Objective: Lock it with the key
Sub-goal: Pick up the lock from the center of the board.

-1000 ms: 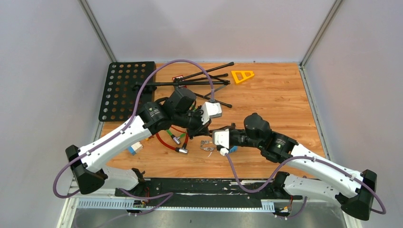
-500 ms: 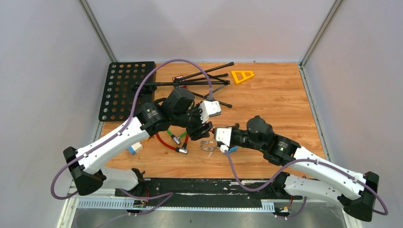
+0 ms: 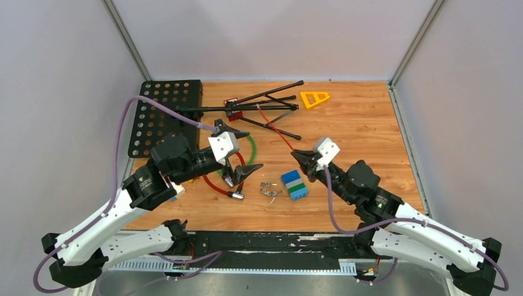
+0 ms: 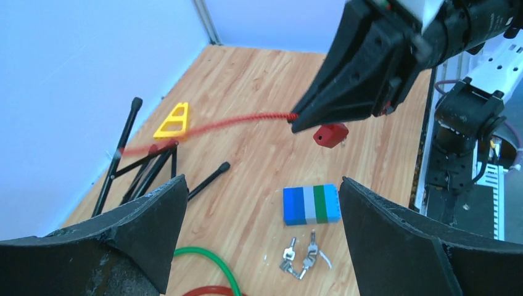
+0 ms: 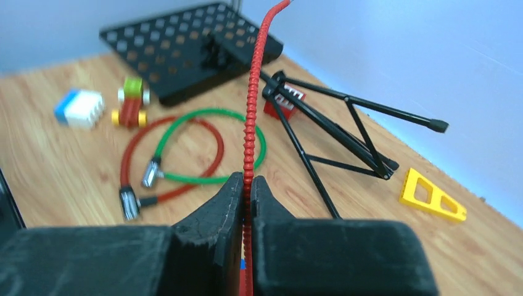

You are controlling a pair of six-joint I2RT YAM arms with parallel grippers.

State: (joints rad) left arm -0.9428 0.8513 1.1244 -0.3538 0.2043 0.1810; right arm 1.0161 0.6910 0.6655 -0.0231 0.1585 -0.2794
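Note:
A bunch of small silver keys (image 3: 269, 188) (image 4: 302, 259) lies flat on the wooden table, held by neither gripper. My right gripper (image 3: 300, 157) (image 5: 247, 180) hovers right of and above the keys, shut on a thin ribbed red cable (image 3: 275, 129) (image 5: 253, 92). The cable stretches back toward the black folding stand (image 3: 259, 108). In the left wrist view a small red lock body (image 4: 330, 134) hangs just under the right gripper's tips. My left gripper (image 3: 243, 150) (image 4: 262, 185) is wide open and empty, raised left of the keys.
A blue, grey and green striped brick (image 3: 294, 184) sits right beside the keys. Red and green cable loops (image 3: 213, 180) with metal ends lie under my left gripper. A black perforated plate (image 3: 163, 114) is back left, a yellow triangle (image 3: 314, 97) at the back.
My left gripper opened and moved up. My right gripper closed on the red cable and moved up and right, uncovering the striped brick.

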